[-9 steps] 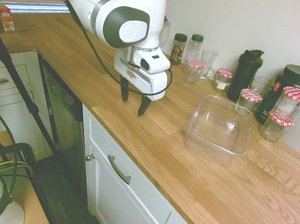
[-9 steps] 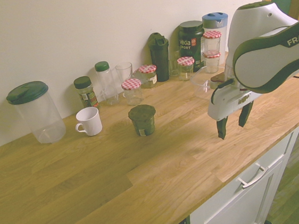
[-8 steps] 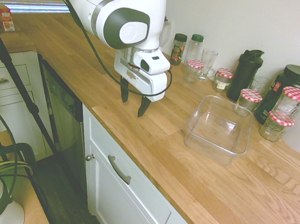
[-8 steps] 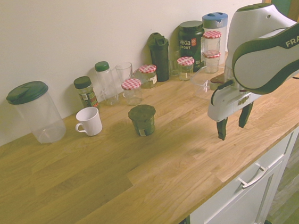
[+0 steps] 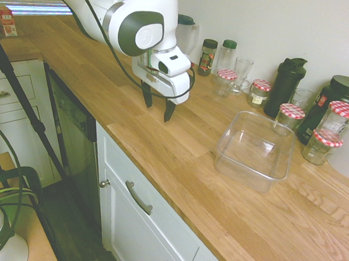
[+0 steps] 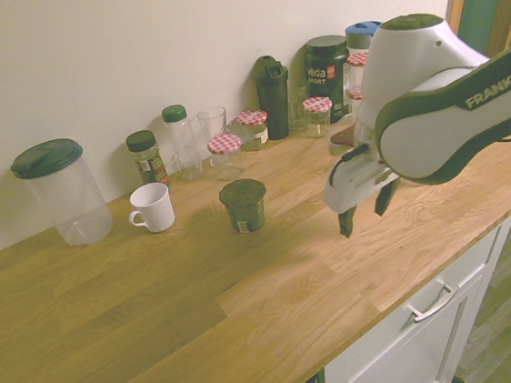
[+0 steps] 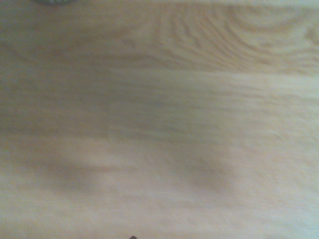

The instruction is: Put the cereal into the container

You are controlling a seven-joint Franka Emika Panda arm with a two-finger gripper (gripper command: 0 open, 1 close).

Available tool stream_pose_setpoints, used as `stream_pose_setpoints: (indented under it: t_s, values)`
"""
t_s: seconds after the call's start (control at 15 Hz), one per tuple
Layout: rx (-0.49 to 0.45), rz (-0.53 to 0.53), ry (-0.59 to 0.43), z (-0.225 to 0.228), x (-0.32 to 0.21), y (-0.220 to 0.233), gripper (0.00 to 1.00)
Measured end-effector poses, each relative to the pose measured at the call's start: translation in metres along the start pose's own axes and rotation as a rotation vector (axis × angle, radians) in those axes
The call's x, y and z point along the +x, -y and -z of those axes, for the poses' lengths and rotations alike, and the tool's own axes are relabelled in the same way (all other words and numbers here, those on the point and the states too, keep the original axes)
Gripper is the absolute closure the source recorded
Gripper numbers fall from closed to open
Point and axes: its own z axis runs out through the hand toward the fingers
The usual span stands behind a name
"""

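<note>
Kitchen, long wooden countertop point(image 5: 179, 149) over white cabinets point(image 5: 149, 225), pale wall behind. White arm point(image 6: 437, 90) was the biggest thing in both exterior views, reaching over the middle of the counter. Its gripper point(image 5: 157, 105) point(image 6: 365, 209) pointed steeply down and hung above bare wood, fingers spread wide apart, nothing between them, not touching the counter.

The container point(image 5: 254, 150), a clear low-walled rectangular bin, sat on the counter near the jars along the wall, empty, well apart from the gripper; in the second exterior view it was mostly hidden behind the arm. A big clear canister with a green lid point(image 6: 59, 192) stood near the wall at the far end of the counter. A black protein tub point(image 6: 327, 63) and a tall black shaker bottle point(image 6: 273, 96) stood against the wall.

The cereal point(image 6: 243, 205), a squat dark green tub with a dark top, stood upright on open wood, between the gripper and a white mug point(image 6: 152, 207), apart from both. In the first exterior view the arm hid it.

Glass jars with red-white checked lids point(image 6: 225, 156) stood along the wall, plus a green-capped spice jar point(image 6: 146, 157), a clear bottle with a green cap point(image 6: 179, 140) and a drinking glass point(image 6: 213, 123).

Wrist view showed only blurred wood grain.
</note>
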Motion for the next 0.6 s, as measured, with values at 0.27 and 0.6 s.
stream_pose_setpoints:
  t_s: [0.27, 0.6]
  values:
    - [0.114, 0.027, -0.102, -0.026, 0.009, 0.051, 0.0]
    - [0.222, 0.048, -0.165, -0.043, 0.015, 0.118, 0.0]
